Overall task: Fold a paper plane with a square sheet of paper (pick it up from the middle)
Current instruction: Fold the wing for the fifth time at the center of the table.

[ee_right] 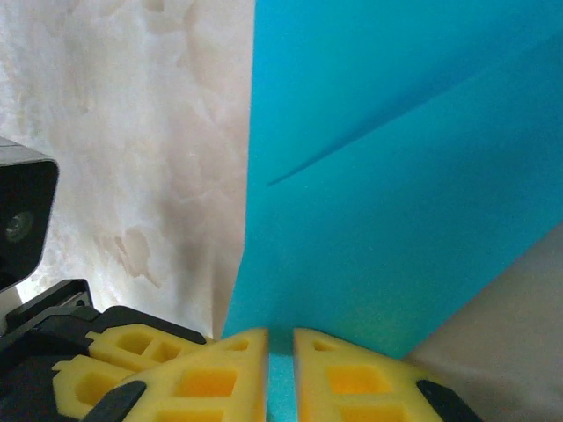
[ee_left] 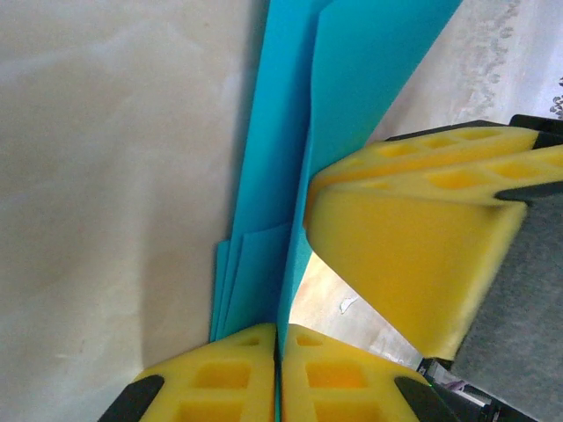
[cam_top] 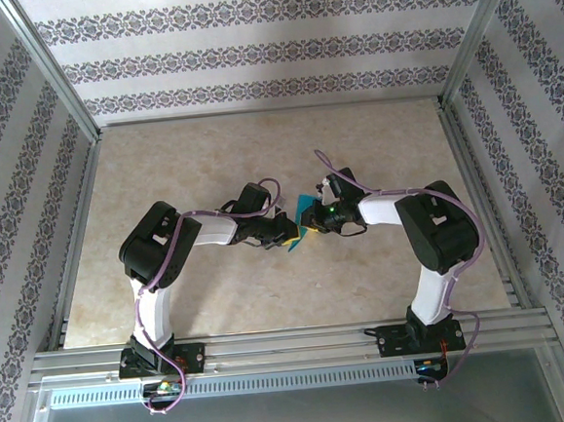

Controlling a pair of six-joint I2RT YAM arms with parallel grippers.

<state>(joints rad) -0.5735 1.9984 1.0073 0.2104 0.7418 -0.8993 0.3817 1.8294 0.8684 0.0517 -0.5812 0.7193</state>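
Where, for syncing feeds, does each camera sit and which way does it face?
Top external: above, behind the bases, facing down at the table; both arms, left pincer and right pincer on the folded teal paper.
Left wrist: on that wrist, facing along its shut fingers to paper.
Right wrist: likewise, own fingers slightly parted over paper.
Shared by both wrists: the paper.

Patterned wallpaper walls [cam_top: 269, 51] enclose a beige marbled tabletop [cam_top: 209, 148] — evenly lit.

Left arm [cam_top: 155, 314] and right arm [cam_top: 427, 295], lower half of the overhead frame — white lower links, bulky black joint housings, black bases — draped in looping purple cables [cam_top: 171, 247]. Close up, yellow fingers [ee_left: 233, 382] with moulded rectangular pockets and black inserts.
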